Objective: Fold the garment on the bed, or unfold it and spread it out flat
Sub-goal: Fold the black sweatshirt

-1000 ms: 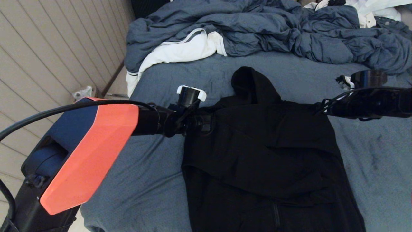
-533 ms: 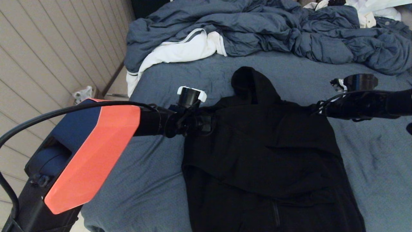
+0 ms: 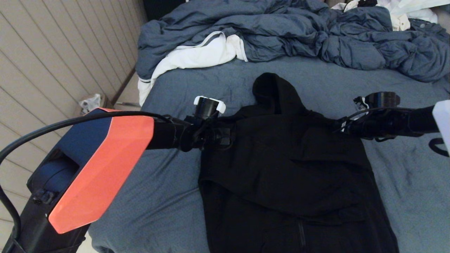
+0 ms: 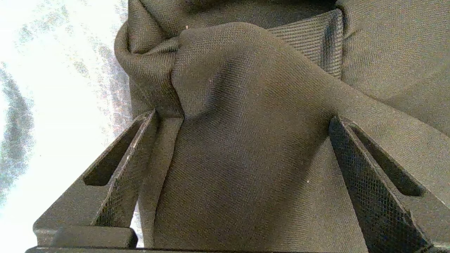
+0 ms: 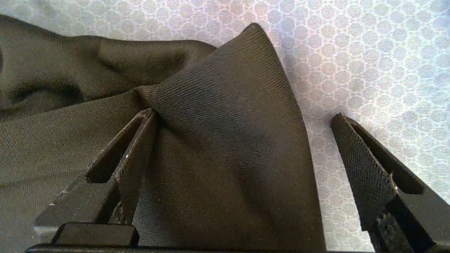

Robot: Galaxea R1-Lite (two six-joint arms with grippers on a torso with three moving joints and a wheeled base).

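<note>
The garment (image 3: 288, 168), a black hoodie, lies on the bed (image 3: 168, 182) with its hood (image 3: 274, 89) pointing away from me. My left gripper (image 3: 226, 135) is at its left shoulder edge. In the left wrist view the left gripper (image 4: 242, 117) is open wide, and a raised fold of the garment (image 4: 246, 140) fills the space between its fingers (image 4: 130, 172). My right gripper (image 3: 341, 125) is at the right shoulder. The right wrist view shows the right gripper (image 5: 243, 114) open over a peaked fold of the garment (image 5: 228, 140); that fold touches one finger (image 5: 137, 158) and is apart from the other.
A rumpled blue-grey duvet (image 3: 281, 31) covers the far end of the bed, with a white cloth with grey trim (image 3: 197, 56) at its left. White clothing (image 3: 400, 14) lies at the back right. A planked wall (image 3: 52, 52) runs along the left past the bed's edge.
My right arm has come down onto the garment's right shoulder. The left arm has barely moved. The garment lies as before.
</note>
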